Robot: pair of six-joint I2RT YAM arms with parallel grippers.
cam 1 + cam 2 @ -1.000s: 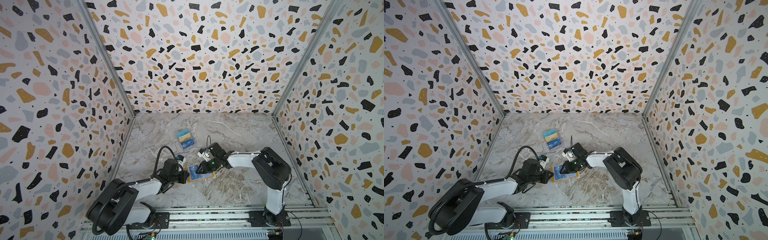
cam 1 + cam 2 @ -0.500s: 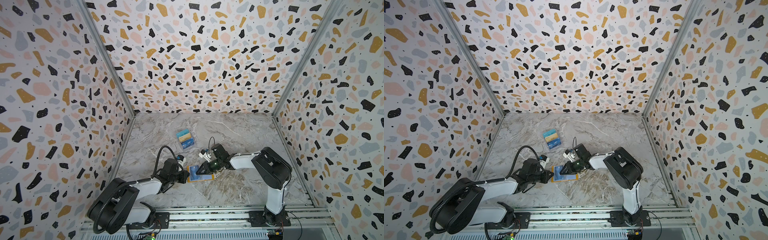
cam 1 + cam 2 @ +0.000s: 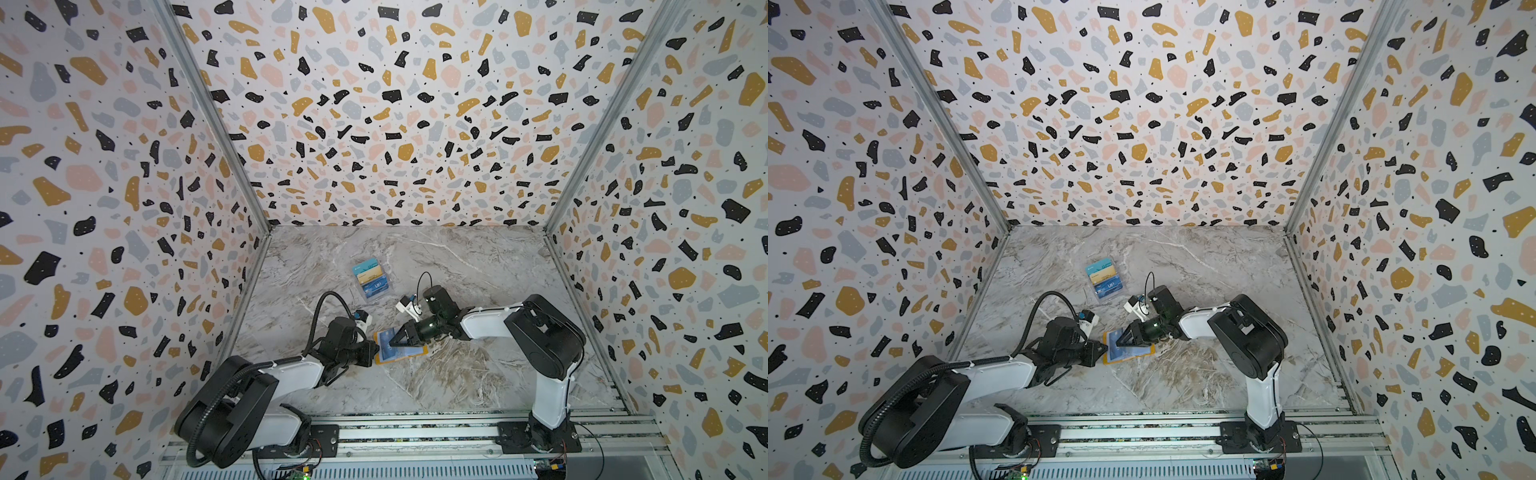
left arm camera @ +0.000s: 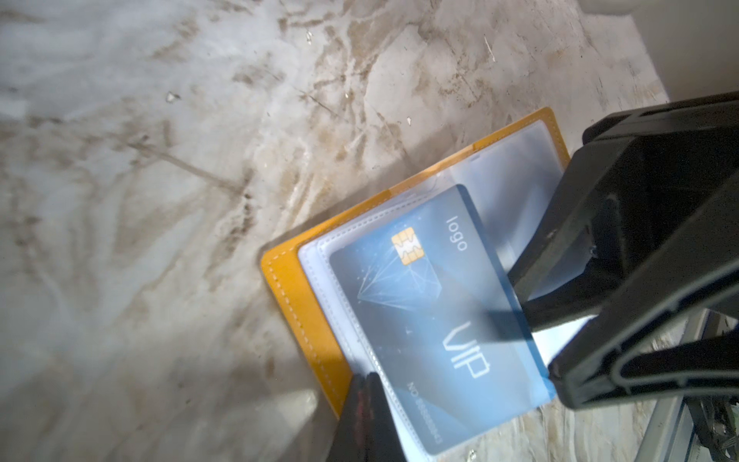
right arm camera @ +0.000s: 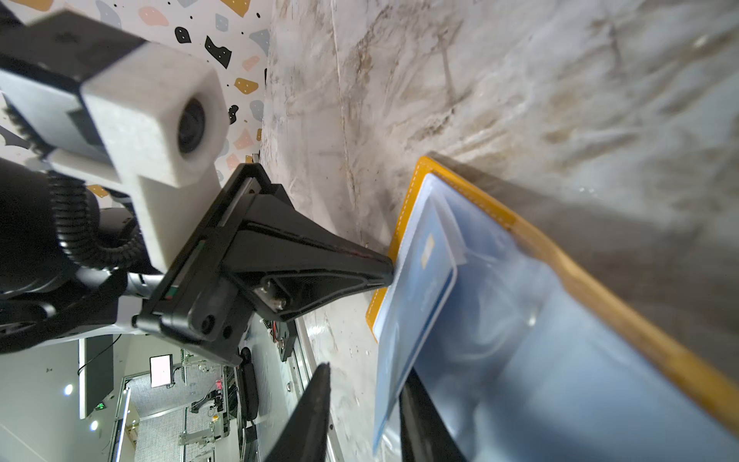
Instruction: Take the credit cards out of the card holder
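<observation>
VIP card (image 4: 436,320) – thin, stiff, slick – pinch its free edge w/ right gripper (image 5: 367,370), now narrowly open astride it; left gripper (image 5: 388,273) shut, tip on card holder (image 4: 296,304).

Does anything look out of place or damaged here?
No damage. The blue plastic VIP card looks odd: one edge stands lifted off the open mustard-yellow card holder, between the fingers of the right gripper.

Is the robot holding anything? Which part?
The right end effector straddles the blue VIP card's edge, grip uncertain. The shut left end effector touches the card holder's edge.
</observation>
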